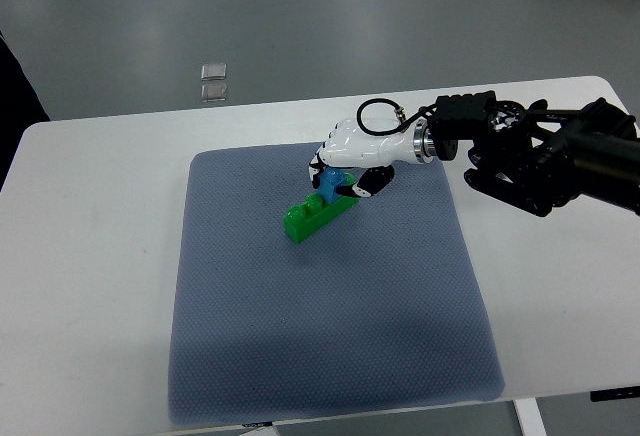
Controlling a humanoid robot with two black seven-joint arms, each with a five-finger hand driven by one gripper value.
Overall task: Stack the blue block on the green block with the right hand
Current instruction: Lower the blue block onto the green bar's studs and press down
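One green block (312, 217), long axis lower-left to upper-right; one blue block (329, 183) gripped in right hand (350, 156) fingers, over green's upper-right end.

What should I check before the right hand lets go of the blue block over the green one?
1. Right hand closed on blue block: ok.
2. Blue block above green block, at its far end: ok.
3. Studs seated together: cannot tell, fingers cover the joint.
4. Green block lying flat on the grey mat: ok.
5. Space around the blocks free of other items: ok.
6. Left hand clear of the work: ok, not in view.
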